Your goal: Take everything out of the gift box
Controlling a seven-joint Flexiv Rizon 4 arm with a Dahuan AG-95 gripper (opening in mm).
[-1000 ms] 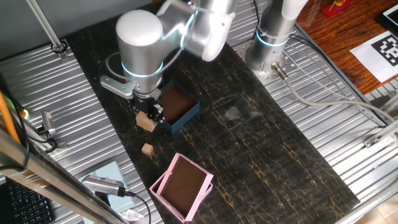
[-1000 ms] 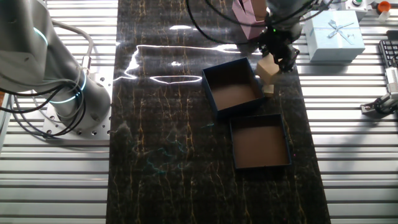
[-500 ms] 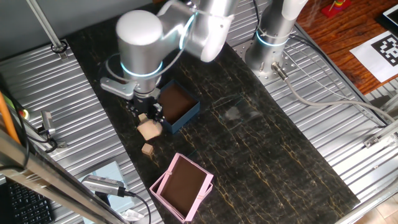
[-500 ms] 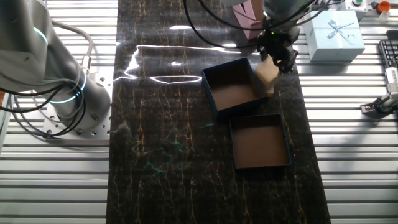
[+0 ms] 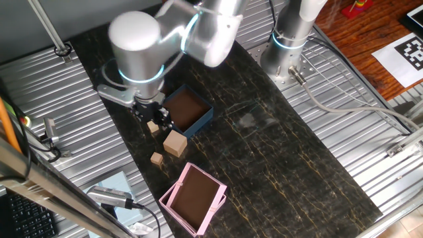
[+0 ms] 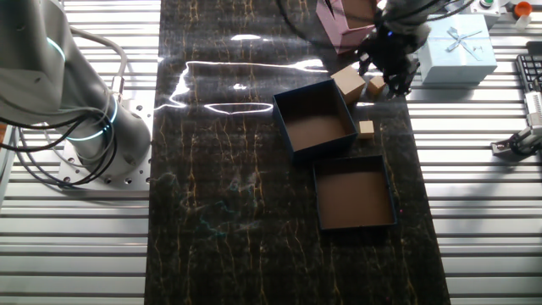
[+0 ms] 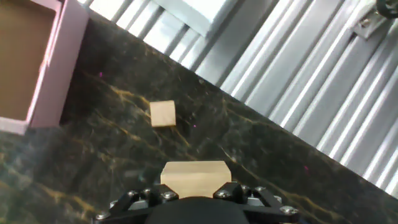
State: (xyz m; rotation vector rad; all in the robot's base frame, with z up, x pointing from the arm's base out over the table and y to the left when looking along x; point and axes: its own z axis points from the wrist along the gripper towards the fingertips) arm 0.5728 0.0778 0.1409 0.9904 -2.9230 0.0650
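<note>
The navy gift box (image 5: 190, 111) stands open, and its brown inside (image 6: 318, 129) shows nothing in it. The larger wooden block (image 5: 175, 143) lies on the dark table between the gift box and the pink box; it also shows in the other fixed view (image 6: 347, 82) and at the bottom of the hand view (image 7: 195, 177). One small cube (image 5: 156, 158) lies beside it (image 6: 375, 84) (image 7: 163, 114). The other small cube (image 5: 153, 127) lies against the gift box's side (image 6: 366, 128). My gripper (image 5: 153, 120) (image 6: 391, 76) hangs open and empty just above the blocks.
A pink box (image 5: 193, 198) with a brown inside lies near the table's front edge (image 7: 37, 62). The shallow dark blue lid (image 6: 353, 192) lies beside the gift box. A pale blue ribboned box (image 6: 457, 47) sits on the ribbed metal surround (image 5: 79, 99).
The gripper let go of the larger block, which now rests on the table toward the pink box. The gripper has barely moved and is still beside the gift box.
</note>
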